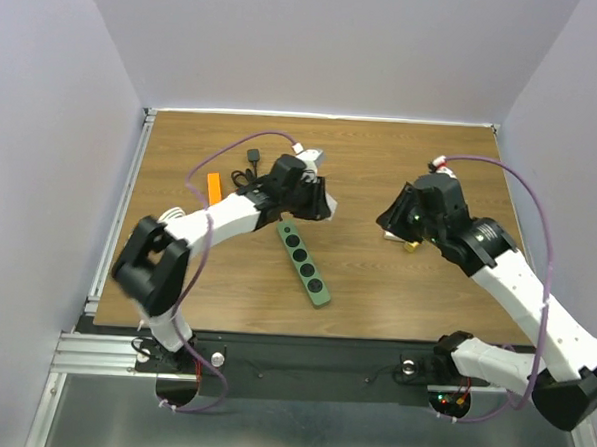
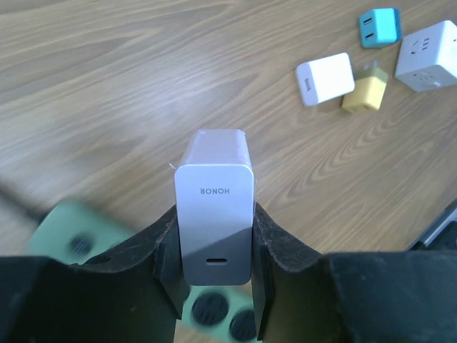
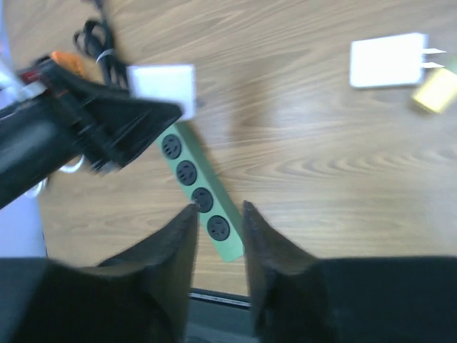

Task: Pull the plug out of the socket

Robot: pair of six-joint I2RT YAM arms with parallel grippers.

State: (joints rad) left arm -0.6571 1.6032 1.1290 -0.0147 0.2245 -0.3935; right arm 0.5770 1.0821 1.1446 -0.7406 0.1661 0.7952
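Observation:
The socket is a long green power strip point(image 1: 304, 264) with a row of round black outlets, lying diagonally mid-table. It also shows in the right wrist view point(image 3: 196, 187) and, blurred, in the left wrist view point(image 2: 75, 234). My left gripper point(image 2: 214, 243) is shut on the plug, a white HONOR charger point(image 2: 214, 207), and holds it over the strip's far end, apart from the outlets. The plug's prongs are hidden. In the top view the left gripper point(image 1: 318, 200) is just beyond the strip. My right gripper point(image 3: 218, 211) is open and empty, hovering to the right point(image 1: 391, 220).
Loose adapters lie on the wood: a white charger point(image 2: 325, 78), a yellow one point(image 2: 365, 93), a teal one point(image 2: 378, 27) and a white cube socket point(image 2: 428, 53). An orange piece point(image 1: 214, 187) and a coiled black cord point(image 1: 249, 166) sit at the back left.

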